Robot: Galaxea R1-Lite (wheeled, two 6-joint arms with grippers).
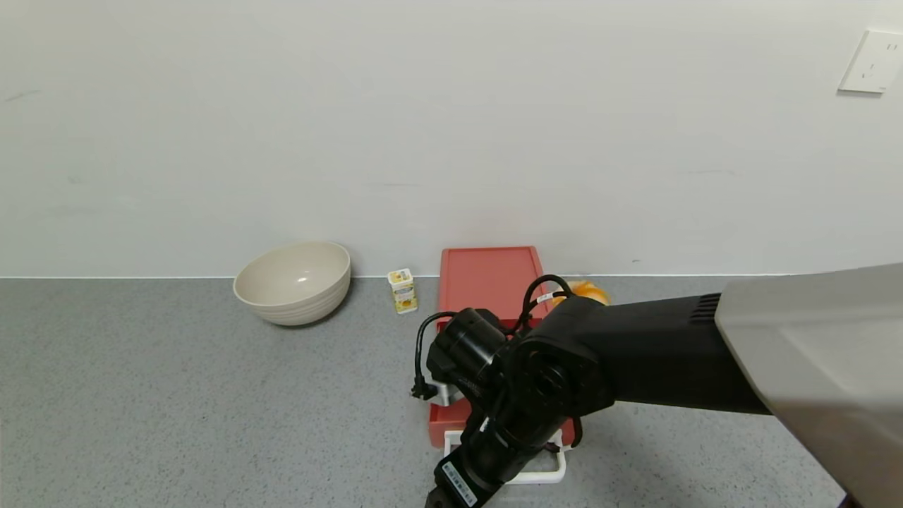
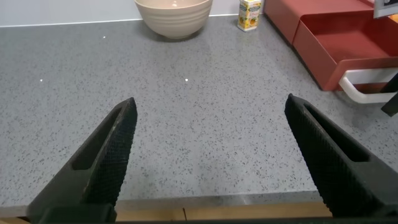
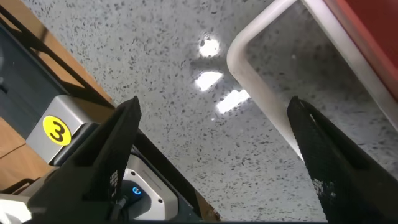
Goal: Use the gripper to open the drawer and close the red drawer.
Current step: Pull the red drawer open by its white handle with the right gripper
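Because the red drawer [image 1: 451,418] looks like light, stiff, smooth plastic and stands pulled out toward me on the grey surface [image 1: 176,395], I judge its white loop handle [image 3: 267,93] the hold; my right end effector [image 3: 214,155] hangs released beside it.

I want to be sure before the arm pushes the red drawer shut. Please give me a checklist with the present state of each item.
1. Drawer pulled out of its red case: ok, the left wrist view shows the tray out.
2. Right gripper open: ok, fingers wide apart.
3. Right gripper free of the white handle: ok, the handle lies beside one finger, not clamped.
4. Inside of the drawer clear: cannot tell, only partly visible.
5. Bowl and small carton away from the drawer's path: ok, both stand left of the case.
6. Left gripper out of the way: ok, open, over bare table.
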